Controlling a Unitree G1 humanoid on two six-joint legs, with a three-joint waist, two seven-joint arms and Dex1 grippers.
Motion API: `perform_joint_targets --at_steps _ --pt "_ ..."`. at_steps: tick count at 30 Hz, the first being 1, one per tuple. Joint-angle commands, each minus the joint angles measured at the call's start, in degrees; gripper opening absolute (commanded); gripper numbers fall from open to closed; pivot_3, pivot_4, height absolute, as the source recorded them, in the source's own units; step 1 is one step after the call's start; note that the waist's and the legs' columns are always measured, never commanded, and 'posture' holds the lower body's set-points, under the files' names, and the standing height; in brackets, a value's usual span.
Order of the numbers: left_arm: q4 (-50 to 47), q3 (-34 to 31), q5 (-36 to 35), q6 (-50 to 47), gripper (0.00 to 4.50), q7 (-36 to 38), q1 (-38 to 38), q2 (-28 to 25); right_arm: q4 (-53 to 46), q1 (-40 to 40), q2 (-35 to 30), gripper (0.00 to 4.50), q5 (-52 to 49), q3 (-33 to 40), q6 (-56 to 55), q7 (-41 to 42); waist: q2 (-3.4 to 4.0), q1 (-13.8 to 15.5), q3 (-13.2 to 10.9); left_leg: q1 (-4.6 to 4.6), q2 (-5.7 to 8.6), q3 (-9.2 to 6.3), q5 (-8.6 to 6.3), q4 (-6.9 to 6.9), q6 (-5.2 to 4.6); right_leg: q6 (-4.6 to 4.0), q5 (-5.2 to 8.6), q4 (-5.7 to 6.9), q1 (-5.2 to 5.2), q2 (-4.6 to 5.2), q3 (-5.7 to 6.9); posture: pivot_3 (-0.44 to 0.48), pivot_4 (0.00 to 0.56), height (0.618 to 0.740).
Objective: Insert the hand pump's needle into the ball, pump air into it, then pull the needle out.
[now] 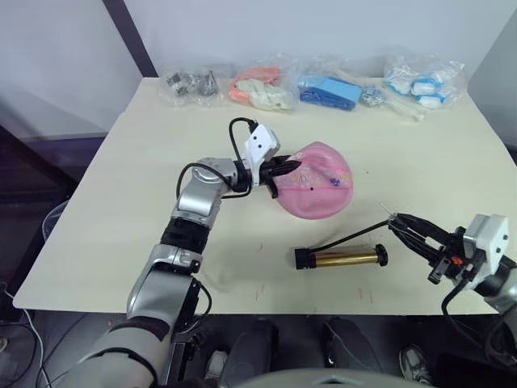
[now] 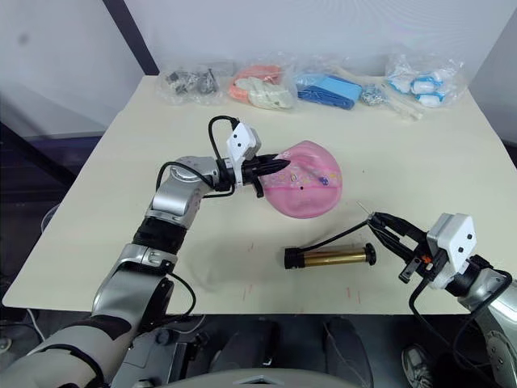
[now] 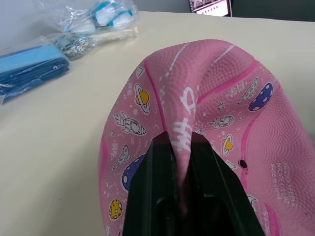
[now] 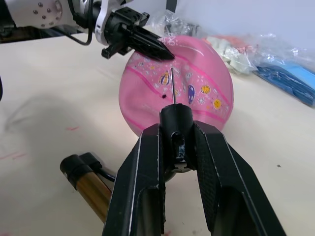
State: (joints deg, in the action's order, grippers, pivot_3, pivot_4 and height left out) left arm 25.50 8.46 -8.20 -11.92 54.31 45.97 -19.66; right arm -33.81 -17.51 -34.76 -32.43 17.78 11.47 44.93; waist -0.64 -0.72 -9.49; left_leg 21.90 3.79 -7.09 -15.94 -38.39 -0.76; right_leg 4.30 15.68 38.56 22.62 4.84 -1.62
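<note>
Right now the ball (image 1: 317,182) sits at the centre of the head views, dented and slack, with its black valve hole (image 1: 312,188) facing up at the cameras. Just left of it, the left gripper (image 1: 284,170) is pinched on a fold of the ball's rim; the left wrist view shows the pink rubber squeezed up between the two black fingers (image 3: 152,191). Down at the lower right, the right gripper (image 1: 401,224) is closed around the black fitting, and the needle (image 4: 173,88) sticks out past its fingertips, well apart from the ball. Below the ball lies the pump (image 1: 339,258) on the table (image 1: 121,186), its hose (image 1: 349,237) curving up to the fitting.

By my reading, the step in hand is bringing the needle to the valve. In the right wrist view the pin already points almost at the hole, a touch to its right, so the approach wants a straight run along the needle's own axis with a small sideways correction early, not at the last instant. Because the ball is soft, the left grip should stay firm and steady so the skin around the valve does not cave in or roll away under the push. Hose slack looks ample, though a fast move might drag the pump.
</note>
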Motion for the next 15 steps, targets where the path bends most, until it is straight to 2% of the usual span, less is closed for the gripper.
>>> perform_joint_targets --at_steps 1,8,15 --pt "-10.4 -0.25 0.95 -5.86 0.07 -6.6 -3.53 1.23 -4.89 3.13 -1.73 0.33 -4.92 -2.32 9.74 -5.0 0.0 -0.08 0.0 -0.01 -0.01 0.01 0.0 0.0 0.0 0.0 0.0 0.02 0.01 0.0 -0.03 0.0 0.15 0.74" --pt "-19.49 0.57 1.87 -13.77 0.07 -13.34 -7.84 2.51 -8.47 9.98 -3.98 0.33 -12.61 -4.74 25.0 -13.54 -0.02 0.13 0.02 -0.01 0.0 -0.04 0.0 -0.01 0.0 -0.01 -0.01 0.06 -0.01 0.02 0.0 0.0 0.15 0.74" --pt "-24.85 2.48 2.56 -16.39 0.07 -16.49 -11.89 3.16 -9.03 19.17 -5.67 0.33 -20.81 -7.06 40.69 -23.97 -0.03 0.13 0.03 -0.01 0.0 -0.03 0.0 -0.01 0.0 -0.01 -0.01 0.05 -0.01 0.03 0.0 0.0 0.15 0.74"
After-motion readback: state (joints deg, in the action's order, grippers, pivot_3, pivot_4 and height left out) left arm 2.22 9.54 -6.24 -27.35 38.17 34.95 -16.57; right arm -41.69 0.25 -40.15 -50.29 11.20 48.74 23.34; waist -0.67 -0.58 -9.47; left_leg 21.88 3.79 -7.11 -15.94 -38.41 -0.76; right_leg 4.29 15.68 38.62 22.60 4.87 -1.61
